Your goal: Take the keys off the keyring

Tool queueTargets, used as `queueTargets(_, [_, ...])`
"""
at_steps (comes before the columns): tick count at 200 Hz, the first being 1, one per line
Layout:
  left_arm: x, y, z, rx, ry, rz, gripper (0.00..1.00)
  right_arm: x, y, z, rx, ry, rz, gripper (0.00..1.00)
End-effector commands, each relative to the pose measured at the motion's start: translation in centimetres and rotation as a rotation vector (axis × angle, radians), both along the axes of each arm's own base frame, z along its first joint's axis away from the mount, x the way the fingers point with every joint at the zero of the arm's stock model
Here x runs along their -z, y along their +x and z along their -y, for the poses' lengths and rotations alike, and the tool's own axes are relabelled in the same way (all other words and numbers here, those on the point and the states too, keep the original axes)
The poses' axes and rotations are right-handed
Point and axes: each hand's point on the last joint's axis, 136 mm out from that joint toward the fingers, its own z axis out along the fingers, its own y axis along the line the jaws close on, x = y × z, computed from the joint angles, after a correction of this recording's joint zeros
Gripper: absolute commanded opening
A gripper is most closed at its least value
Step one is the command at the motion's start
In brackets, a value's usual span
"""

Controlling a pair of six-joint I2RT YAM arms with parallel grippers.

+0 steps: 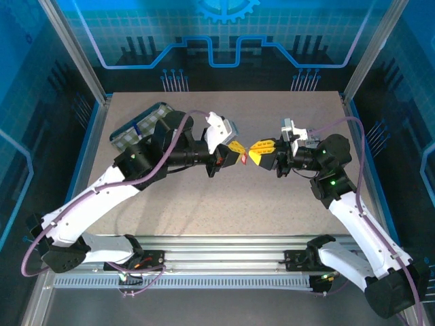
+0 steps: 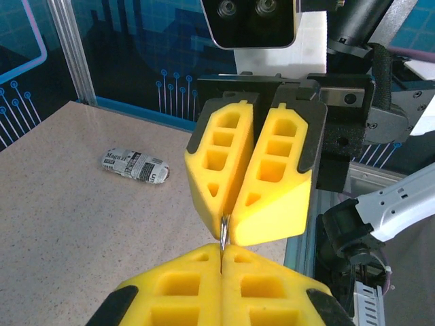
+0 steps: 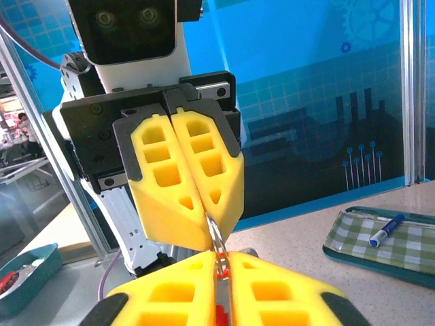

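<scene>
My two grippers meet tip to tip above the middle of the table. The left gripper [image 1: 238, 148] is shut on the keyring's thin metal ring [image 3: 216, 234], whose wire loops come out of its fingertips [image 3: 204, 216]. The right gripper [image 1: 257, 151] is slightly open around the other side of the same ring [image 2: 223, 233], which runs into the narrow slit between its pads. The red tag [image 1: 242, 158] hangs just under the meeting point, and a bit of the red tag [image 3: 220, 272] shows through the right gripper's slit. I cannot make out a key; the pads hide it.
A green-checked tray [image 1: 136, 129] with a blue marker [image 3: 386, 230] lies at the back left. A grey-and-black patterned cylinder [image 2: 134, 165] rests on the table. A teal bin [image 3: 27, 272] sits off the table's edge. Metal frame posts [image 1: 78, 54] flank the table.
</scene>
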Motion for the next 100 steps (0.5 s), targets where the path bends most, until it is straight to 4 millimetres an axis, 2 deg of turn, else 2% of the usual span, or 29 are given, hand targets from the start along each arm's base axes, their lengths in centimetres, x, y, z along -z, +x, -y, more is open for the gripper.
queueTargets(1, [-1.6,-1.0,0.0,0.031,-0.052,0.029,0.07,-1.5,-2.0,0.0,-0.064,0.026,0.078,0.04])
queueTargets(11, [-1.6,-1.1,0.0,0.036,-0.054,0.027,0.07,-1.7,-2.1,0.0,-0.066,0.035,0.083,0.07])
queueTargets(19, [-1.7,-1.2,0.0,0.041,-0.057,0.024,0.07,-1.8,-2.1,0.0,-0.062,0.042,0.082,0.19])
queueTargets(21, [-1.7,-1.3,0.0,0.044,-0.06,0.025,0.07,-1.8,-2.0,0.1,-0.056,0.044,0.078,0.26])
queueTargets(26, [-1.8,-1.3,0.0,0.046,-0.062,0.023,0.07,-1.8,-1.8,0.1,-0.044,0.05,0.072,0.35])
queueTargets(42, [-2.0,-1.6,0.0,0.054,-0.071,0.018,0.07,-2.1,-1.8,0.2,-0.046,0.069,0.077,0.47])
queueTargets(64, [-2.2,-1.8,-0.2,0.059,-0.078,0.017,0.07,-3.3,-1.9,0.6,-0.083,0.12,0.056,0.54])
queueTargets(100, [-2.5,-2.0,-0.3,0.06,-0.086,0.02,0.08,-4.7,-1.7,1.1,-0.182,0.173,-0.002,0.56])
